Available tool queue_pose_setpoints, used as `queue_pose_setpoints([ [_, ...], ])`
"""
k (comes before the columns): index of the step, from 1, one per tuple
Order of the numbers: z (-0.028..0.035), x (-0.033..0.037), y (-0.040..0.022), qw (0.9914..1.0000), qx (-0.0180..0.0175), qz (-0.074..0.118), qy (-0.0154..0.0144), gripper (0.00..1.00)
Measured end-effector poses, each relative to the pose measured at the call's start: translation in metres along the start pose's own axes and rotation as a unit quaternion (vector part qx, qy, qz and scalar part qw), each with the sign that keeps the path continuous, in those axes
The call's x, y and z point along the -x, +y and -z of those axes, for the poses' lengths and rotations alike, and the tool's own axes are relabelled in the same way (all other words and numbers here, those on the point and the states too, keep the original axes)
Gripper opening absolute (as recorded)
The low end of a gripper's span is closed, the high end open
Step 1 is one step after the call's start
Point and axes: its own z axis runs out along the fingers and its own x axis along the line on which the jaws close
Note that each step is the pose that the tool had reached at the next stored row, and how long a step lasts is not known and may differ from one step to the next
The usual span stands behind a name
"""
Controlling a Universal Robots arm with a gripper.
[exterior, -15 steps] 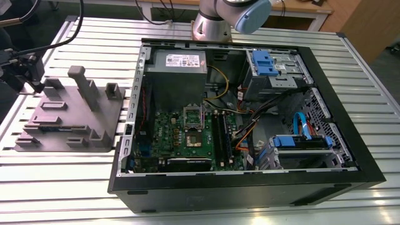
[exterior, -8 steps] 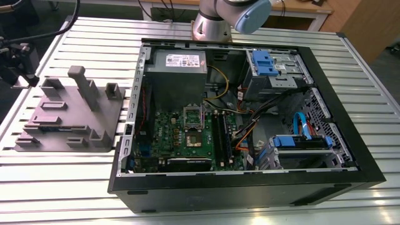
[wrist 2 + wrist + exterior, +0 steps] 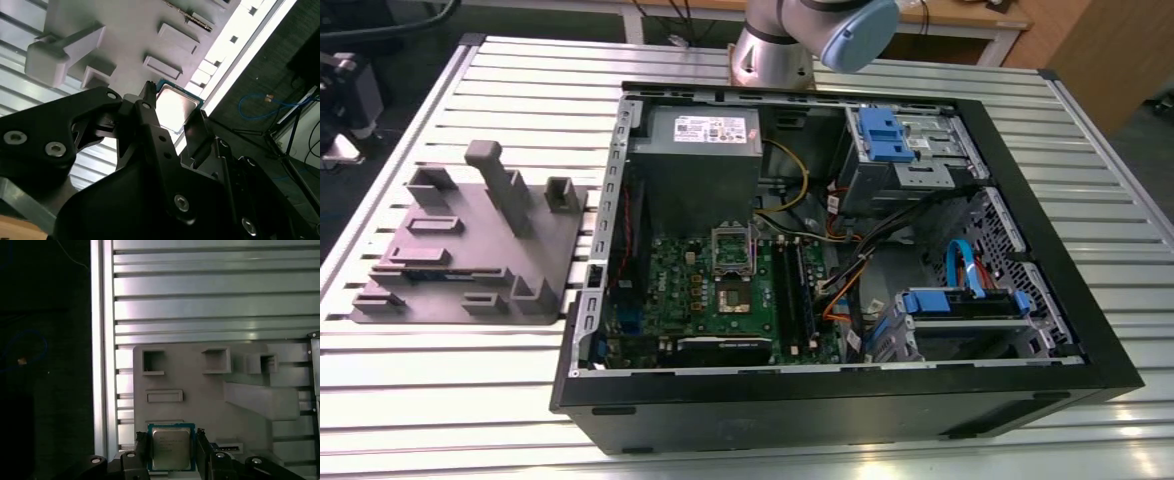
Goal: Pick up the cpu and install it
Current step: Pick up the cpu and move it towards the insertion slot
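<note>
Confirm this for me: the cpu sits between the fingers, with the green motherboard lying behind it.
One thing is wrong. The cpu does sit between the fingers, but what lies behind it is the grey parts tray on the slatted table, not the green motherboard. The first wrist view shows this.

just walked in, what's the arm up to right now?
The gripper is shut on the cpu, holding it by two opposite edges above the grey parts fixture on the slatted table. In the exterior view the open computer case sits on the same table. The socket on its motherboard looks empty, so the chip is picked up but not installed.
</note>
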Motion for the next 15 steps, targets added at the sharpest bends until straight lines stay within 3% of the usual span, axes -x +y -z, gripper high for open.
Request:
queue_pose_setpoints([
  [12, 0.0544, 0.0009, 0.0035, 1.0, 0.0, 0.0, 0.0, 0.47],
  [15, 0.0562, 0.001, 0.0036, 1.0, 0.0001, 0.0, -0.0001, 0.47],
])
